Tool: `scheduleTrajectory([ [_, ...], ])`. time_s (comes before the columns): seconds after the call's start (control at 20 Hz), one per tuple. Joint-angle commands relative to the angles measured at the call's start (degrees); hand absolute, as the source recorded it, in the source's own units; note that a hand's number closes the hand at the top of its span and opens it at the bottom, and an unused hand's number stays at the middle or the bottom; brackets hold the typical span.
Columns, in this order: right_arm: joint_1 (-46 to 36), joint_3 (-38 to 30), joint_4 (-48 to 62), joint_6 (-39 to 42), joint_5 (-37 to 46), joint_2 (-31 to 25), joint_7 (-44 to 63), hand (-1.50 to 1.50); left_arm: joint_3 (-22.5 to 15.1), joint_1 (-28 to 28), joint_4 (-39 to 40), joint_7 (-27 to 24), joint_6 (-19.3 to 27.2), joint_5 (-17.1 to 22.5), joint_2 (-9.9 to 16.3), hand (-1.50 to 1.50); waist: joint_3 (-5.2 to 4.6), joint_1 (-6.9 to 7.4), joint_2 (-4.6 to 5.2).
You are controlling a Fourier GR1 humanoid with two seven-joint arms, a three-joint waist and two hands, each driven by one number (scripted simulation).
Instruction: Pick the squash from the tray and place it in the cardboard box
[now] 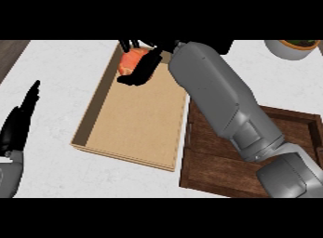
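A: Where is the squash (129, 62) sitting at this moment?

B: It is hanging at the far end of the cardboard box (139, 123), between the box's side walls, and the right hand (142, 69) is curling round it. The orange body is showing to the left of the black fingers (137, 76), and the thumb side is wrapping the near part of it. I cannot tell whether it is touching the box floor.

A: And the arm?

B: The grey right forearm (215, 88) is stretching from the near right corner, crossing over the wooden tray (301, 123) and the box's right wall.

A: What is the tray doing?

B: It is lying just to the right of the box, touching or nearly touching its long side, with much of its dark floor hidden under the arm.

A: The other hand?

B: The left hand (18, 125) is resting at the near left edge, fingers straight and pointing up, holding nothing, well apart from the box.

A: Anything else showing?

B: A pale pot (291, 50) is sitting at the far right corner of the white counter (47, 69), cut by the frame.
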Motion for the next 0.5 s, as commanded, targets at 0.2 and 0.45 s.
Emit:
scheduleTrajectory([
  [0.2,-0.37,9.96,3.67,-8.72,-5.44,0.15,6.03,1.5,-0.51,-2.39,2.59,-2.16,-0.63,-0.14,-0.58,0.0,-0.12,3.33,0.92],
  [0.45,2.97,12.17,5.38,-5.83,-11.03,0.15,10.64,-1.5,-2.0,-5.67,1.22,0.44,-2.05,-0.5,-0.63,0.0,-0.09,5.23,1.42],
])
